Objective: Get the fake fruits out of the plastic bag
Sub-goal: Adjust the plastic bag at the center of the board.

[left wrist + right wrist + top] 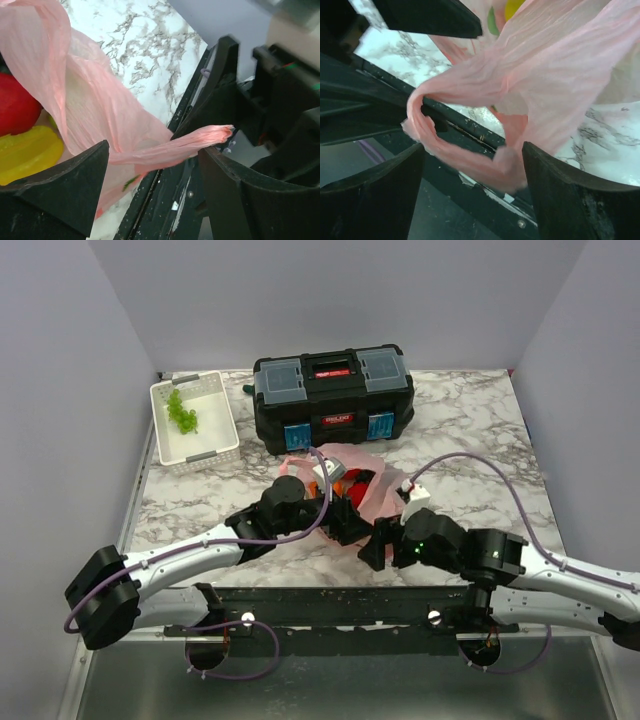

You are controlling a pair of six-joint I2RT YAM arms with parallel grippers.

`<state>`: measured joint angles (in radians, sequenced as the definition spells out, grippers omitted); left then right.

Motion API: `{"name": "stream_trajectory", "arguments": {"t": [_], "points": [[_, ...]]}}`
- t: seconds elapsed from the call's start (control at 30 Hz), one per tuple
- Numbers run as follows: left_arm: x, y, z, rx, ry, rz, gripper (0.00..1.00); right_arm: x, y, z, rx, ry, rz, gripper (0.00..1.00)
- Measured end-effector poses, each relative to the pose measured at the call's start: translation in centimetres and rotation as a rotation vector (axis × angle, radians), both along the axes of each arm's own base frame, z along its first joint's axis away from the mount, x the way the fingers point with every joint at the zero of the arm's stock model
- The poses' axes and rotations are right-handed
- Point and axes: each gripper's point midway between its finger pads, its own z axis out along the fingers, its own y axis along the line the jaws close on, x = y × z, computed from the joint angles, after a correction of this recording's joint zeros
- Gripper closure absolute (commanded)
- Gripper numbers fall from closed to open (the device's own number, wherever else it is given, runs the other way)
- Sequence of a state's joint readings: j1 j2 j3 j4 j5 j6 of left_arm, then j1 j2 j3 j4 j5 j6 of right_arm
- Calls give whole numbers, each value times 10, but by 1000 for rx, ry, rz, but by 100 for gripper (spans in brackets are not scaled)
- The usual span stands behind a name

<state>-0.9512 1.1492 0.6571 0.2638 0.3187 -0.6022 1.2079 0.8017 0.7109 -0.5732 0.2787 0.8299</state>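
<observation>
The left arm's jaws stand apart. A twisted handle point(170, 150) of the thin, crinkly, translucent pink plastic bag point(90, 115) stretches across the gap between them, its end at one jaw's tip. Beyond those jaws, inside the bag, lie a glossy red plastic fruit point(15, 107) and a yellow plastic fruit point(27, 152). The right arm's jaws are apart too, with a loop handle point(415, 125) of the bag hanging unclamped in the gap between them, over the edge of the white, grey-veined marbled worktop point(470, 450).

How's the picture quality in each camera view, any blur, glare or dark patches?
Top external view: even light, sharp, no glare on the marble table. Left wrist view: the left fingers are dark, little detail; the plastic bag is crisp. Right wrist view: right fingers nearly black, bag glowing translucent.
</observation>
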Motion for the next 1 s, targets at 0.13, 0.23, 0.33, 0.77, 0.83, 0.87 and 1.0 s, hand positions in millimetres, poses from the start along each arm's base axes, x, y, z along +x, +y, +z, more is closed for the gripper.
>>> {"name": "stream_trajectory", "arguments": {"t": [0.13, 0.23, 0.33, 0.77, 0.83, 0.87, 1.0], "points": [[0, -5, 7, -34, -17, -19, 29, 5, -8, 47, 8, -44, -25, 0], [-2, -7, 12, -54, -24, -33, 29, 14, -14, 93, 65, -109, -69, 0], [-3, -8, 14, -64, -29, -40, 29, 28, -24, 127, 80, -144, -171, 0], [-16, 3, -1, -68, 0, -61, 29, 158, -66, 81, -286, -20, -537, 10], [-17, 3, 1, -73, -4, -62, 28, 162, -54, 64, -322, 15, -472, 10], [-17, 3, 2, -76, -6, -62, 28, 162, -48, 58, -330, 27, -441, 9], [-17, 3, 5, -86, -13, -66, 28, 154, -35, 34, -321, 58, -347, 5]]}}
